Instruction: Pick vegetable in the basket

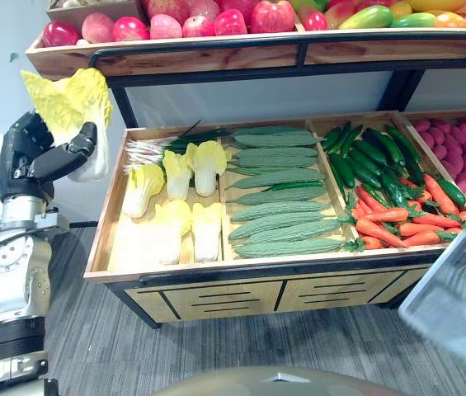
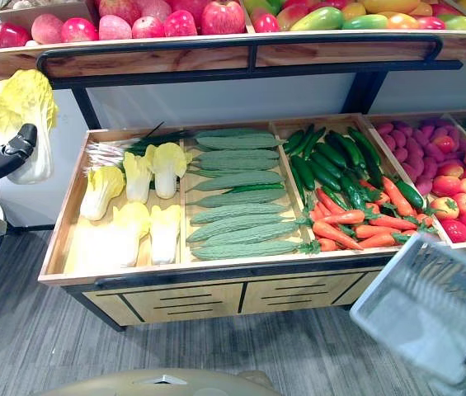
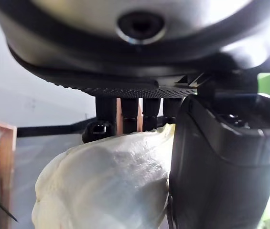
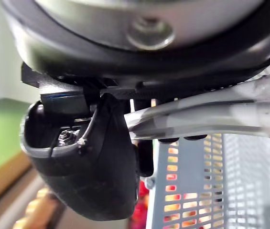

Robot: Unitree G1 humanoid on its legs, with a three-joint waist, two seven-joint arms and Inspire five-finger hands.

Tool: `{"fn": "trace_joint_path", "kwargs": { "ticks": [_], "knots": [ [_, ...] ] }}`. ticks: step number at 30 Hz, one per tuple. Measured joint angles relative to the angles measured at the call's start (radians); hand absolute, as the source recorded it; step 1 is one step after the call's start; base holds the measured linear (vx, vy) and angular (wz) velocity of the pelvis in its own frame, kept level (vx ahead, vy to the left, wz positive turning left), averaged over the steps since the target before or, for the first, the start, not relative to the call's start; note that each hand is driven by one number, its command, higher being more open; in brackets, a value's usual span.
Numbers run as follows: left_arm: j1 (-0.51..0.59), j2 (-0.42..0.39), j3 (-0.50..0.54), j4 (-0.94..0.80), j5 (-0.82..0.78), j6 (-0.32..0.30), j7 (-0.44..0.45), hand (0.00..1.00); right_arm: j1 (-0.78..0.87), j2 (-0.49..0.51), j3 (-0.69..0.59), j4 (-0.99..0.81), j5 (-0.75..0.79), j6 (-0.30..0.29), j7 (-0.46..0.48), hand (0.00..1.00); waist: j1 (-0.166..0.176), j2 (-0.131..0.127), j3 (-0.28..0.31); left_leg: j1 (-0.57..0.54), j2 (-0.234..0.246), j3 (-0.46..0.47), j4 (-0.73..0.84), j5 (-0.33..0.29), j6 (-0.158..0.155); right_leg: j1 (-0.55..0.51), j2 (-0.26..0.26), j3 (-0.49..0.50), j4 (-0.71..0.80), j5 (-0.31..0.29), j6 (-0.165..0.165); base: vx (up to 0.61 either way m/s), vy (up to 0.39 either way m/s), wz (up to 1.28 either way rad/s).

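The left hand [image 1: 39,161] is up beside the stall, its dark fingers and thumb closed on the pale, waxy stem of one cabbage [image 1: 72,103]. The crinkled yellow leaves fan out above the fingers. In the left wrist view the smooth white stalk [image 3: 106,181] is pinched between the fingertips [image 3: 99,129] and the thumb, with a gap between it and the palm.

Below that hand and off to its right is a wooden tray [image 1: 105,239] with more cabbages [image 1: 177,173] lying in it. I count five, though glare on the nearest ones leaves that unsure. Further from the hand lie long, bumpy green gourds [image 1: 275,177] stacked flat. Beyond them are glossy dark-green peppers [image 1: 373,153] and slim orange carrots [image 1: 385,216]. Level with the hand and further right, an upper shelf [image 1: 183,56] carries round red apples [image 1: 129,29] in a row.

The right hand [image 4: 87,176] is clamped on the two grey wire handles [image 4: 211,114] of the basket [image 2: 430,305], which pass between thumb and curled fingers. The basket is pale grey perforated plastic and hangs below that hand, low at the stall's near right corner, well away from the cabbage held in the left hand.
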State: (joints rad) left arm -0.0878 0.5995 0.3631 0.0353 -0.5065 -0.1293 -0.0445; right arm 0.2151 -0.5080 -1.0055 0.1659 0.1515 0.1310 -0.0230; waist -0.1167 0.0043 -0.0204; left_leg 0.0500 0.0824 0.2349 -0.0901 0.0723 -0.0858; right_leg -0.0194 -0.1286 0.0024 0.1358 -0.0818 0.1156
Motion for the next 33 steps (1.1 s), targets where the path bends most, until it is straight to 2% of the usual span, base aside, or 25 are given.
{"fn": "trace_joint_path", "kwargs": {
  "ticks": [3,5,9,13,17,26,30,33],
  "knots": [
    [-0.001,0.0,-0.021,-0.01,0.002,-0.002,-0.012,0.0,-0.043,-0.127,0.001,-0.12,-0.087,-0.012,-0.008,0.0,-0.011,-0.002,0.001,0.002,-0.001,0.013,0.0,-0.003,0.001,-0.007,0.0,0.012,0.0,0.007,0.008,0.02,0.012,-0.14],
    [-0.002,0.001,-0.048,-0.011,0.002,-0.002,-0.015,0.0,-0.118,-0.223,0.001,-0.178,-0.117,-0.051,-0.034,0.0,-0.022,-0.004,0.002,0.002,-0.001,0.025,0.0,-0.003,-0.005,-0.012,0.0,0.021,0.002,0.011,0.013,0.03,0.009,-0.14],
    [-0.029,0.001,-0.08,-0.012,0.003,-0.002,-0.026,0.0,-0.204,-0.335,0.008,-0.223,-0.138,-0.125,-0.071,0.0,-0.028,-0.009,0.005,0.009,-0.001,0.033,0.0,-0.005,0.0,-0.01,0.0,0.028,0.004,0.012,0.015,0.04,0.004,-0.06],
    [-0.064,0.011,-0.083,-0.018,0.002,-0.002,-0.03,0.0,-0.281,-0.42,0.09,-0.224,-0.122,-0.191,-0.07,0.0,-0.039,-0.031,0.015,0.009,-0.003,0.033,0.0,-0.005,0.0,-0.009,-0.001,0.029,0.004,0.012,0.015,0.0,0.0,0.0],
    [-0.064,0.043,-0.107,-0.018,0.002,-0.002,-0.034,0.0,-0.3,-0.452,0.212,-0.224,-0.063,-0.234,-0.009,0.0,-0.04,-0.032,0.015,0.01,-0.007,0.031,0.0,-0.003,0.002,-0.007,-0.004,0.028,0.005,0.012,0.015,0.0,0.0,0.0],
    [-0.064,0.05,-0.169,-0.017,0.002,-0.002,-0.074,0.0,-0.299,-0.481,0.464,-0.193,-0.025,-0.226,0.15,0.0,-0.039,-0.021,0.017,0.008,-0.011,0.012,-0.001,0.004,0.005,0.001,-0.009,0.01,0.005,0.012,0.015,-0.01,-0.002,0.06],
    [-0.064,0.054,-0.193,-0.017,0.002,-0.002,-0.087,0.0,-0.3,-0.488,0.5,-0.194,0.015,-0.232,0.172,0.0,-0.031,-0.021,0.017,0.007,-0.011,0.004,-0.001,0.007,0.006,0.003,-0.01,0.003,0.004,0.012,0.014,0.0,-0.006,0.06],
    [-0.064,0.057,-0.2,-0.017,0.001,-0.002,-0.091,0.0,-0.311,-0.541,0.512,-0.2,0.022,-0.241,0.186,0.0,-0.023,-0.022,0.017,0.006,-0.014,0.001,-0.001,0.009,0.007,0.004,-0.01,0.002,0.004,0.013,0.015,0.0,-0.001,0.02]
  ]
}}
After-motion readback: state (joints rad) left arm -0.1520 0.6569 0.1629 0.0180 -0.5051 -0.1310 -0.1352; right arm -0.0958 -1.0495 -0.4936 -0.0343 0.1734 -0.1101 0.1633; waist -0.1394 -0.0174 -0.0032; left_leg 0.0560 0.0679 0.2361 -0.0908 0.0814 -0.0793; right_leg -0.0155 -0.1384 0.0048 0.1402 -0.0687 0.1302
